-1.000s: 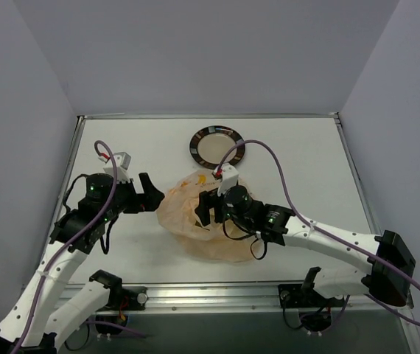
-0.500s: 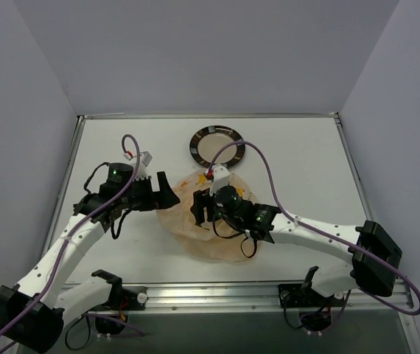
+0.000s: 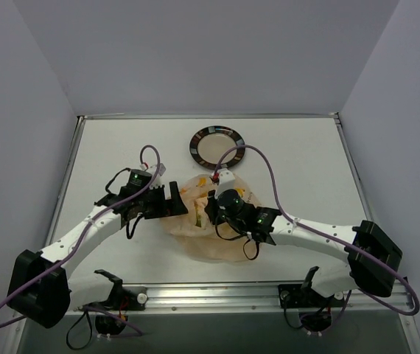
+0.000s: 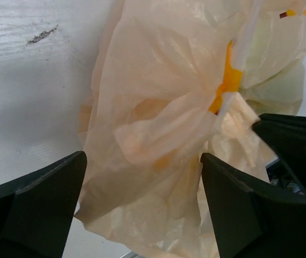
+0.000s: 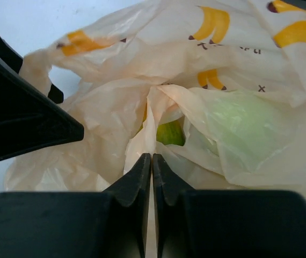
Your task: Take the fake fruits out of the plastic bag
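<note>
The plastic bag lies crumpled at the table's middle, pale peach with yellow banana prints. My right gripper is shut on an upright fold of the bag beside its mouth. Through that mouth shows a green fake fruit. A paler green round one shows through the film to the right. My left gripper stands open at the bag's left side. Its fingers straddle a bunched part of the bag without pinching it.
A round dark-rimmed plate sits on the table behind the bag. The two grippers are close together: a left finger shows in the right wrist view, and the right gripper's black body shows in the left wrist view.
My left arm has swung right until its open fingers reach the bag. My right gripper has closed on a fold of the bag.
</note>
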